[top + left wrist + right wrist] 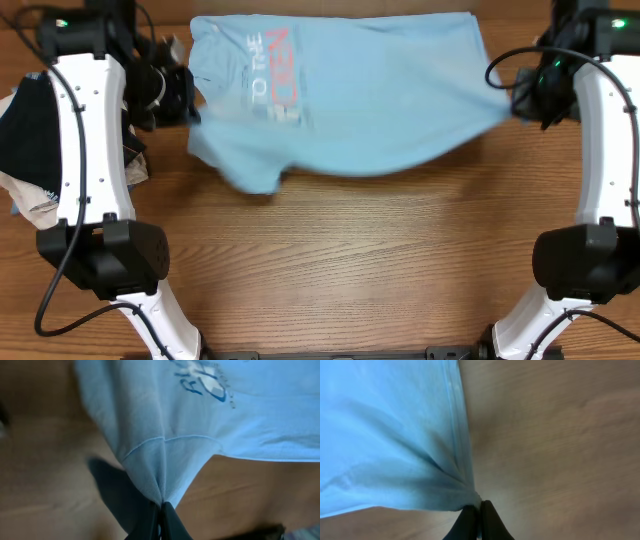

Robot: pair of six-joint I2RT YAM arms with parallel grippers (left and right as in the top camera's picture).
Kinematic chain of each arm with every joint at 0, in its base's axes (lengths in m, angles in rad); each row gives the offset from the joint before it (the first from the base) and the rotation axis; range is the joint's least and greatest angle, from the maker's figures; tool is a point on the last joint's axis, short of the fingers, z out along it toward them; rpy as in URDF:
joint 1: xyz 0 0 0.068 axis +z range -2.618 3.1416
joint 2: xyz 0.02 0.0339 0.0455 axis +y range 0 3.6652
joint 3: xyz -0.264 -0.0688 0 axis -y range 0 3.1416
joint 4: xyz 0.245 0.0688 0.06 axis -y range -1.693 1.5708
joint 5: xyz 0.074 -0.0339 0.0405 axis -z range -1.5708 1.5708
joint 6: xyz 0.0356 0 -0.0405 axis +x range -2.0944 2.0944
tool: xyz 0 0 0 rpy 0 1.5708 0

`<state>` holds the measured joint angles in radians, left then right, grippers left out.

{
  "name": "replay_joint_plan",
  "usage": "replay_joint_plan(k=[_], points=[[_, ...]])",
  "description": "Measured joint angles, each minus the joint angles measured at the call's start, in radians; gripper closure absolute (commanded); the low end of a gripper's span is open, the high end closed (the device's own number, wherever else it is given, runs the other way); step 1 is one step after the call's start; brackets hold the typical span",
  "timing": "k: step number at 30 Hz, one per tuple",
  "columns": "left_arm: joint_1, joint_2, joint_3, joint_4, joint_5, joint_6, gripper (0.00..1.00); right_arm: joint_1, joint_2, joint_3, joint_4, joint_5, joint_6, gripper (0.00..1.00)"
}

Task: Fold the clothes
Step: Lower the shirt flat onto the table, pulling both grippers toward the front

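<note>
Overhead: sky-blue T-shirt (pixel 350 100), upper centre of frame, stretched between both arms over the wooden desk (pixel 330 260). Left gripper (pixel 161 510) pinched shut on the sleeve seam; right gripper (pixel 480 510) pinched shut on the hem edge. Long axis left–right, hem at right, print facing up. Risk: thin pinches slipping, lower edge sagging, fold creasing unevenly
</note>
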<state>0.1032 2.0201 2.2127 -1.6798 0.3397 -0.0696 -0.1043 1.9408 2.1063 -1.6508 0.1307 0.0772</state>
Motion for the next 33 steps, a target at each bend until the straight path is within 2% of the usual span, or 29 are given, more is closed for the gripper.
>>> replay_joint_plan(k=[11,16,24,33], points=[[0.000,-0.005,-0.315,-0.007,-0.092,0.021,0.96,-0.008,0.000,-0.360,0.044,-0.020,0.000,0.96],[0.000,-0.042,-0.464,0.009,-0.151,0.013,0.96,-0.067,-0.005,-0.494,0.093,-0.058,0.000,0.96],[0.002,-0.318,-0.803,0.188,-0.243,-0.071,0.96,-0.204,-0.128,-0.673,0.174,-0.124,0.001,0.96],[0.003,-0.614,-1.089,0.293,-0.303,-0.200,0.96,-0.214,-0.267,-0.841,0.247,-0.154,0.028,0.96]])
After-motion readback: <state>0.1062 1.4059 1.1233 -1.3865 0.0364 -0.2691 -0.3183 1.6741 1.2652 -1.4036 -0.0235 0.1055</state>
